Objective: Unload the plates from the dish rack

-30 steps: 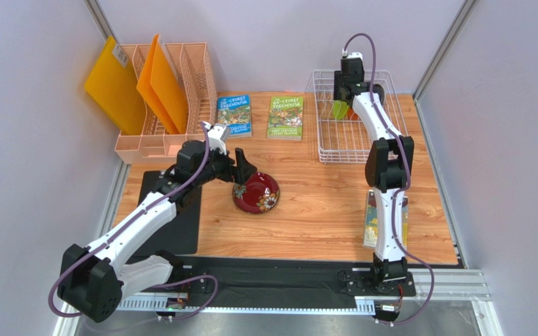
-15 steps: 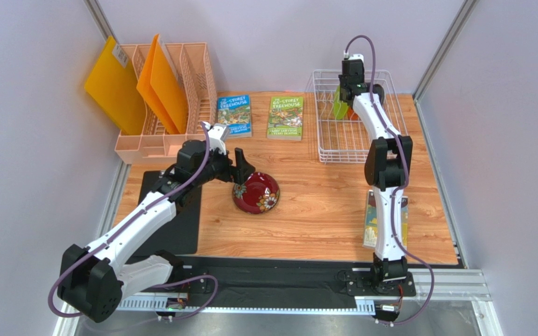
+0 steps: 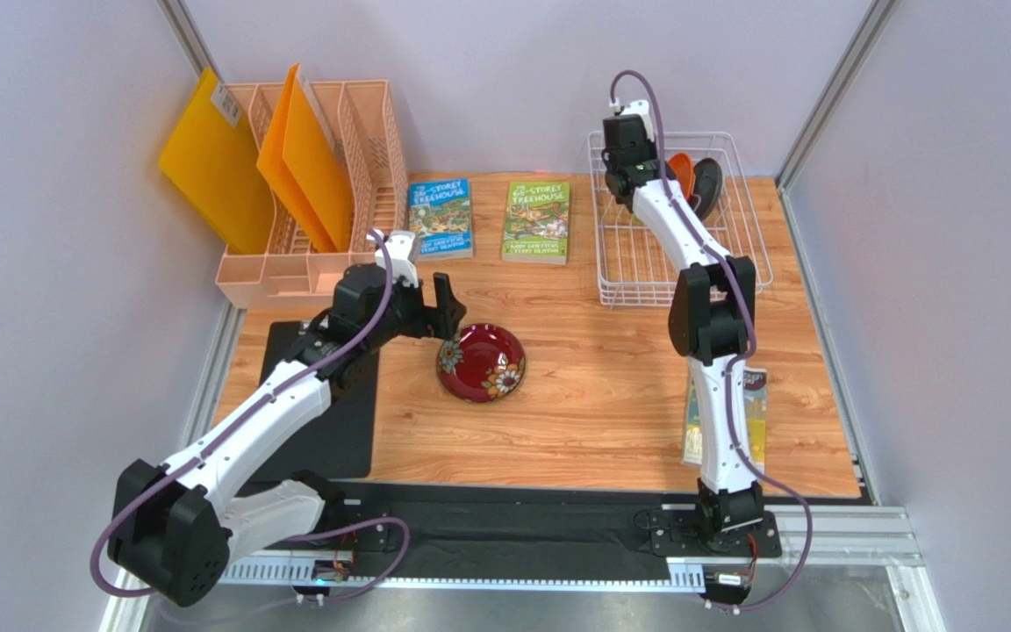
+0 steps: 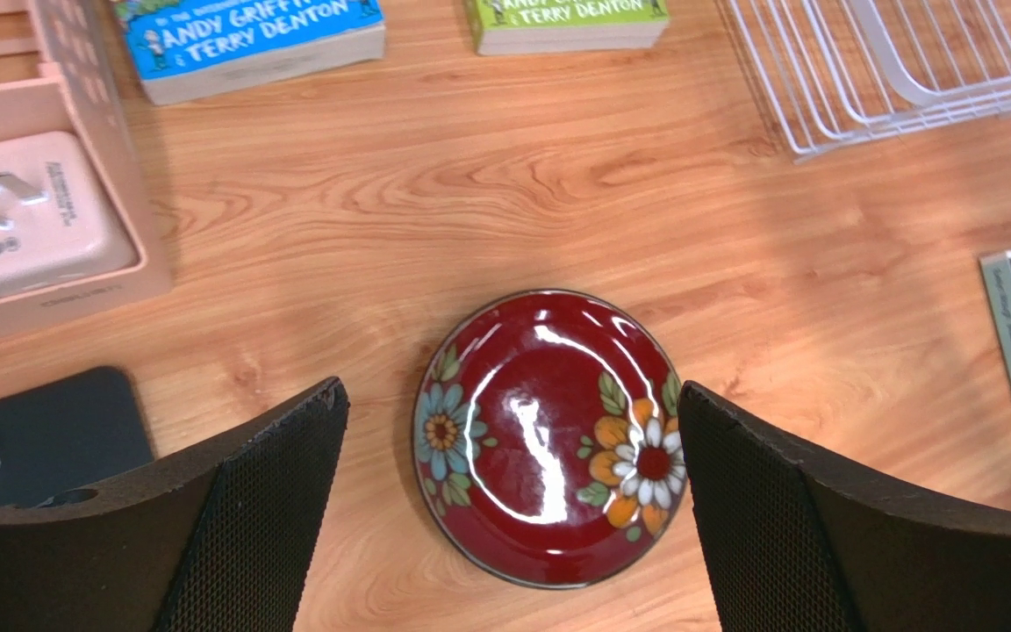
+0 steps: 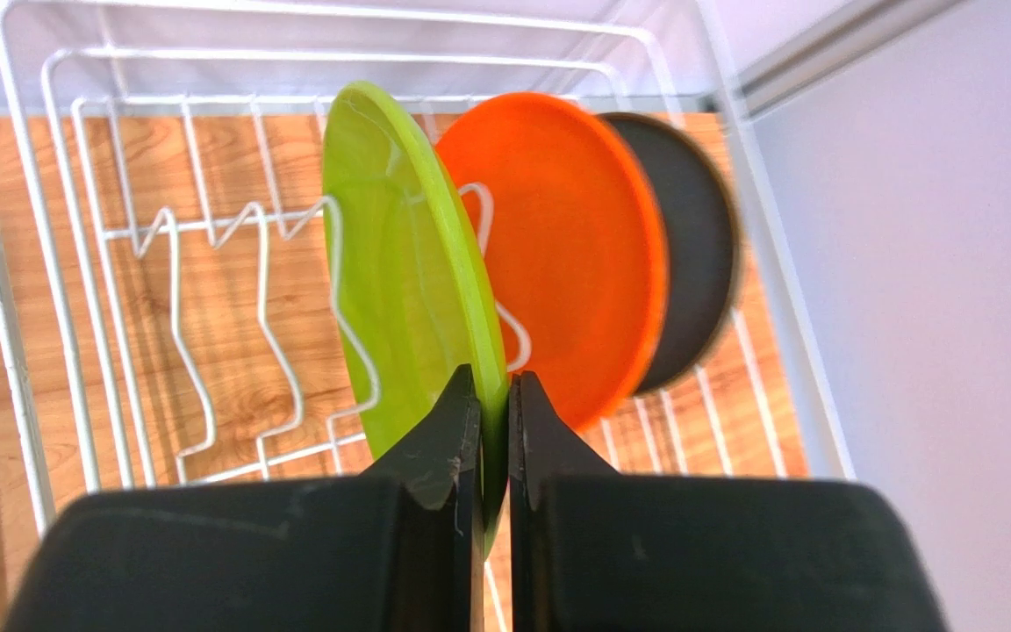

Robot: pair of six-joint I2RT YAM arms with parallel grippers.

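The dark red floral plate (image 4: 550, 435) lies flat on the wooden table, also in the top view (image 3: 482, 362). My left gripper (image 4: 511, 514) hovers above it, open and empty, a finger on each side; in the top view (image 3: 449, 314) it is at the plate's left rim. My right gripper (image 5: 495, 435) is shut on the rim of the lime green plate (image 5: 405, 263), which stands on edge in the white wire dish rack (image 5: 23, 329). The orange plate (image 5: 577, 250) and dark plate (image 5: 696, 250) stand behind it. In the top view the right gripper (image 3: 630, 174) hides the lime plate.
A peach slotted organiser (image 3: 340, 158) with orange folders stands at the back left. Two books (image 3: 440, 217) (image 3: 537, 220) lie between it and the rack (image 3: 630, 277). Another book (image 3: 751, 421) lies at the right edge. A black mat (image 3: 340, 408) lies at the left.
My right gripper has turned inside the rack and shut on the lime plate, uncovering the orange and dark plates. My left gripper has drawn back slightly from the red plate.
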